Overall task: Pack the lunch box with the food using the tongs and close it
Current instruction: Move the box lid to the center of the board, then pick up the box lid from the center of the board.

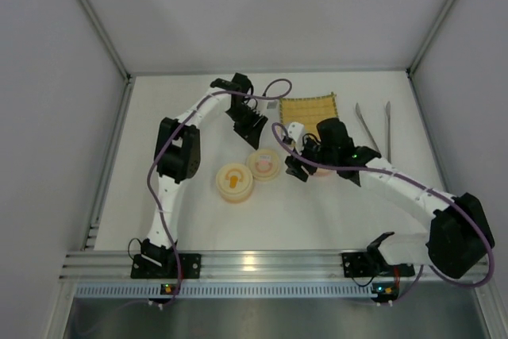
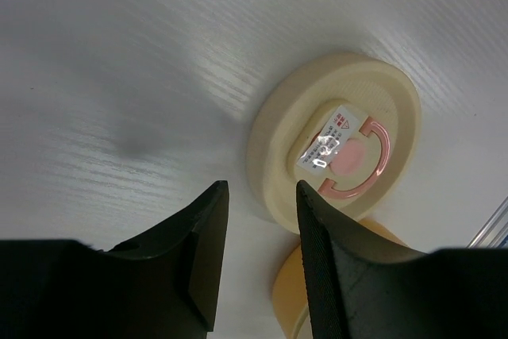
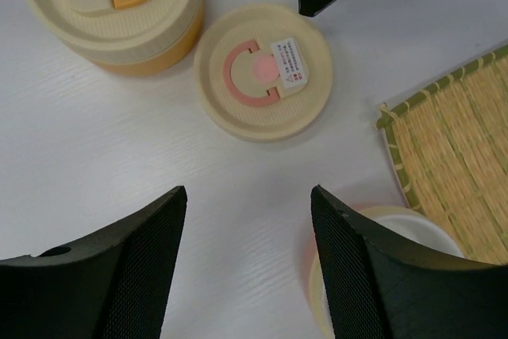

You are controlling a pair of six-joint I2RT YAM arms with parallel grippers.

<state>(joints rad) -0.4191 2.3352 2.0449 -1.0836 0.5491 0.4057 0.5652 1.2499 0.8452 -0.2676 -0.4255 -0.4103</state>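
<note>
Overhead light is even and diffuse. The white table (image 1: 317, 212) is bright, with faint shadows. There is a glare spot on the near rail (image 1: 248, 258).

Left wrist view: sheen on the lid label (image 2: 324, 151), a soft grey shadow patch on the tabletop, left fingers (image 2: 190, 267) black and slightly soft-edged.

Right wrist view: sharp, right fingers (image 3: 127, 275) underexposed.

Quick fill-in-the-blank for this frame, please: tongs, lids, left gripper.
1. The tongs lie on the table, to the right of the woven ____.
2. The pink-tab lid lies flat on the table beside a closed container whose lid tab is ____.
3. The left gripper hangs near the pink-tab lid with its jaws ____ and nothing between them.

Missing words: mat; orange; open.
</note>
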